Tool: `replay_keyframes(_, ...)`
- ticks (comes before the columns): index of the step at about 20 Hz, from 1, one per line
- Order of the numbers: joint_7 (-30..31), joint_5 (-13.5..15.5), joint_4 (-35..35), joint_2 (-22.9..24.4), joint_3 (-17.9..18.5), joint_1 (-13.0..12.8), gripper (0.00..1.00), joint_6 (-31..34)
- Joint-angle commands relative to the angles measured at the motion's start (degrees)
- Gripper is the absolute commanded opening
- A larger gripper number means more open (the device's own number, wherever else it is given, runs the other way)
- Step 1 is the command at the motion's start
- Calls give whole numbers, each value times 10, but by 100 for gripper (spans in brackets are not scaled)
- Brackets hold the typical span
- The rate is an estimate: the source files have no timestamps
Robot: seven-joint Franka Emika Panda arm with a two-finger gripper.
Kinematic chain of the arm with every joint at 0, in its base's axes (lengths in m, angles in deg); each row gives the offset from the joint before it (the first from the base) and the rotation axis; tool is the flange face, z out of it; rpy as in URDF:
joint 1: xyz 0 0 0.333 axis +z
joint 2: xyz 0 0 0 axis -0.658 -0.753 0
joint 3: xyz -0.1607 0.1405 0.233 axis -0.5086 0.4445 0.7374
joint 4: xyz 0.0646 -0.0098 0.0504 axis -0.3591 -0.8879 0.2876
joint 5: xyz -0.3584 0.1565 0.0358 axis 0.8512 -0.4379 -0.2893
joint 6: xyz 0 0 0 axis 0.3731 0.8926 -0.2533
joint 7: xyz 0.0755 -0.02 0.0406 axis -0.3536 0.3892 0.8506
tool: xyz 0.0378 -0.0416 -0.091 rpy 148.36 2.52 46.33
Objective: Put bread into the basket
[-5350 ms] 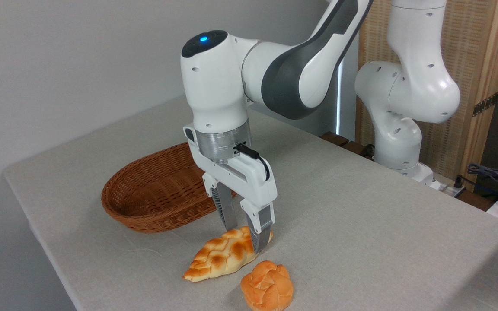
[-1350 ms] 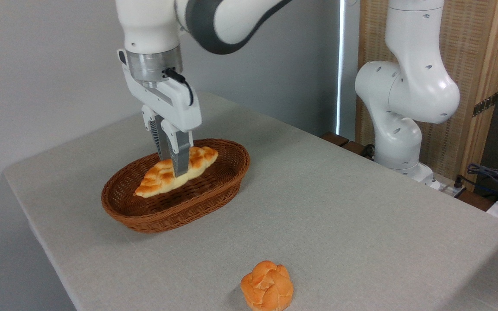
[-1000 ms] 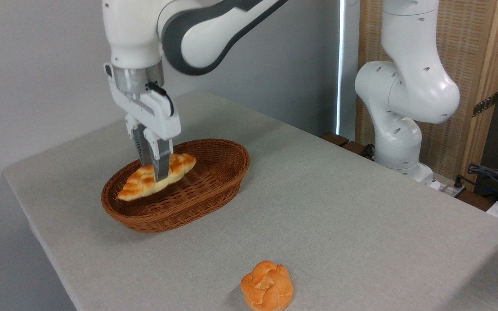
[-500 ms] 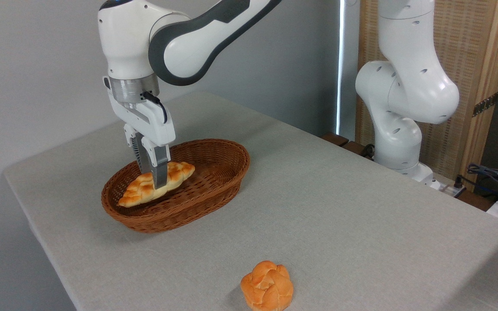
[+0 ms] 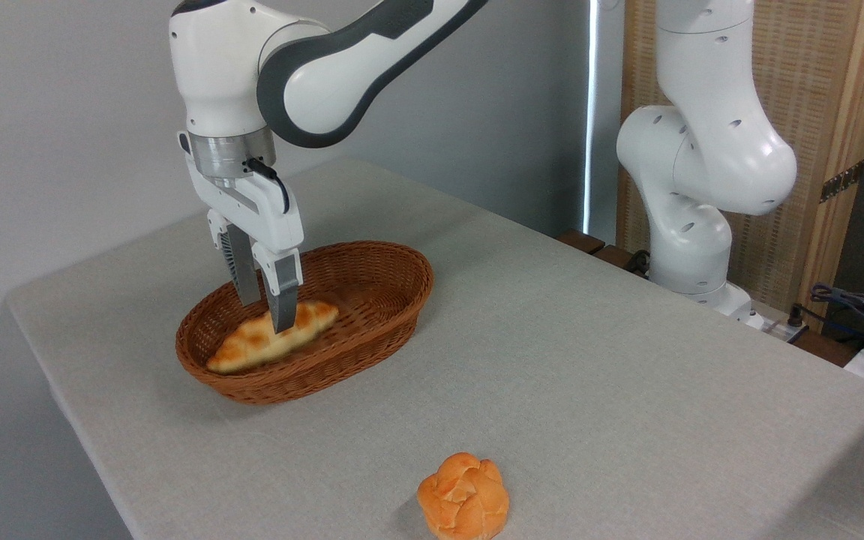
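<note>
The bread (image 5: 271, 337), a long braided golden loaf, lies inside the brown wicker basket (image 5: 394, 300) toward its left end, slightly blurred. My gripper (image 5: 265, 311) hangs straight over the loaf with its fingers spread open on either side. The near fingertip overlaps the loaf's middle in this view. The far finger stands behind it.
A small round orange knotted bun (image 5: 463, 496) sits on the grey table (image 5: 589, 375) near its front edge. The arm's white base (image 5: 694, 225) stands at the table's back right, with cables (image 5: 859, 307) beyond it. A grey wall runs behind the basket.
My gripper went from shut on the loaf to open. The loaf dropped lower into the basket. The arm barely moved in the last half second.
</note>
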Motion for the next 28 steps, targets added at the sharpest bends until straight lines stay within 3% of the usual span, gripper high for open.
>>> replay_keyframes(1, 8, -5, 4, 4, 5, -2, 100, 2)
replay_keyframes(6, 6, -1, 21, 5, 10, 0, 100, 21)
replay_keyframes(10, -16, 4, 65, 7, 32, 2, 100, 86)
replay_keyframes(16, -135, 62, 109, 38, 112, -1, 100, 170)
replay_keyframes(22, -255, 65, 115, 77, 186, -4, 100, 238)
replay_keyframes(28, -263, 59, 146, 80, 204, -3, 100, 279)
